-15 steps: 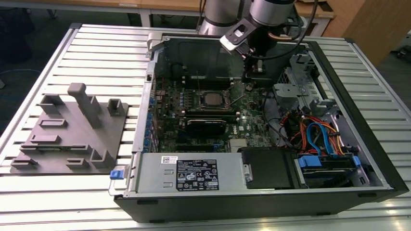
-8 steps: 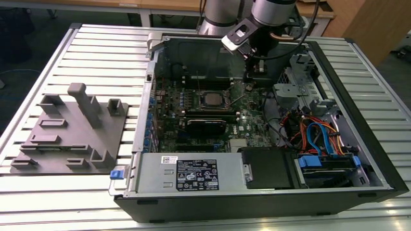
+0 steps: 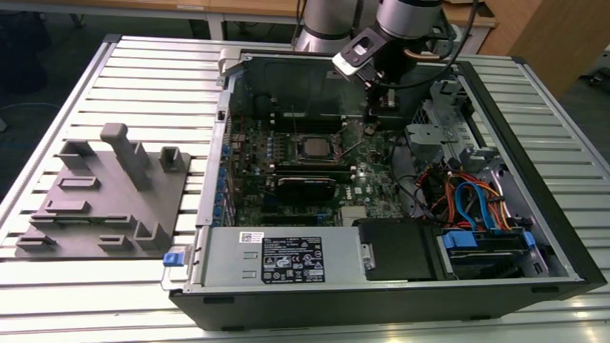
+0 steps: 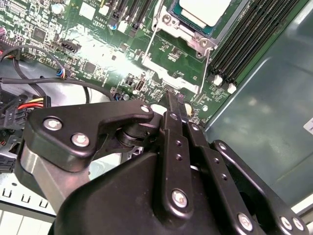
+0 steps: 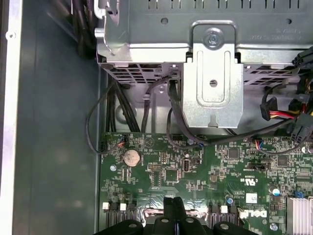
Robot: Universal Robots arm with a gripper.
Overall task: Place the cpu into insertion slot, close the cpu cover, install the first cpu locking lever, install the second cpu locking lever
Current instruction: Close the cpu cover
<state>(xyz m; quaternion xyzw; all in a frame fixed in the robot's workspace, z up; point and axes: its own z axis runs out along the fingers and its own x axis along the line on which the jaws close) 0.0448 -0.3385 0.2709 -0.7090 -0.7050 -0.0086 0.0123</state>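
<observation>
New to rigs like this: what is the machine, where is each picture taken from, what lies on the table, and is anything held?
It is one robot arm with a black two-fingered hand. The exterior view looks on from off the arm; both wrist views ride near its wrist. On the slatted metal table stand an open black computer case and a grey fixture tray. Inside, the small square silver-topped cpu sits in the framed insertion slot on the green circuit board. The hand's fingers are pressed together above the board near that slot, with nothing seen between them.

Slatted alu table (image 3: 96, 300), wood desks (image 3: 238, 7) behind.
</observation>
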